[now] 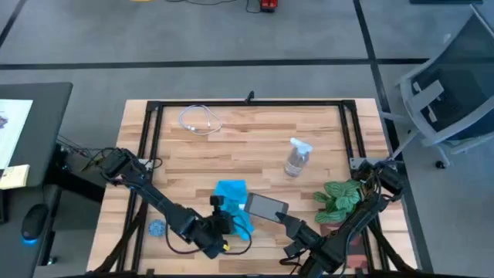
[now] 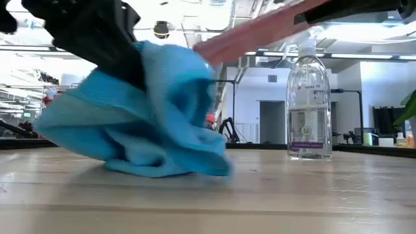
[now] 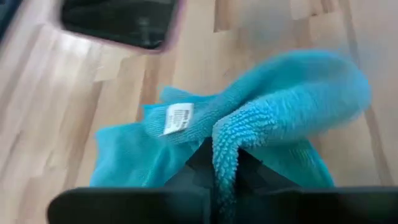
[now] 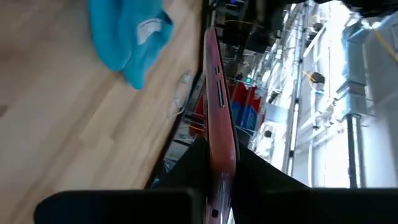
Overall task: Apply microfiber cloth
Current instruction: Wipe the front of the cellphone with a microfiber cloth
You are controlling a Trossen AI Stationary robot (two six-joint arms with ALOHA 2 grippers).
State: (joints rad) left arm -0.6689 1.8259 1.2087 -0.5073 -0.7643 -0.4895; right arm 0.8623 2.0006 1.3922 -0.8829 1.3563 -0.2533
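The sky-blue microfiber cloth [image 1: 231, 197] lies bunched near the table's front middle, with my left gripper [image 1: 222, 218] shut on it from the near side. Just to its right, a black phone in a pink case [image 1: 266, 207] is lifted off the table, with my right gripper [image 1: 288, 225] shut on its near end. In the low view the phone [image 2: 279, 23] slants upward above the cloth [image 2: 143, 117]. The left wrist view shows the phone's dark screen [image 3: 118, 22] beyond the cloth. My left gripper pinches a raised fold of the cloth [image 3: 225, 146] between its two fingers, coming from the table's near side, slanting down. The fold stands up in the hold; the cloth's lower part [image 2: 162, 166] rests slack on the table. My right gripper pinches the phone's near end [image 4: 219, 158] between its two fingers, one on each flat face. The fingers come from the near right and lie along the phone. The phone is clear of the table and tilted, its far end toward the cloth.
A clear spray bottle [image 1: 297, 157] stands right of centre, and a potted green plant [image 1: 340, 197] is at the right. A white cable [image 1: 199, 120] lies at the far left, and a small blue disc [image 1: 157, 228] near the front left. A black frame [image 1: 247, 103] borders the table.
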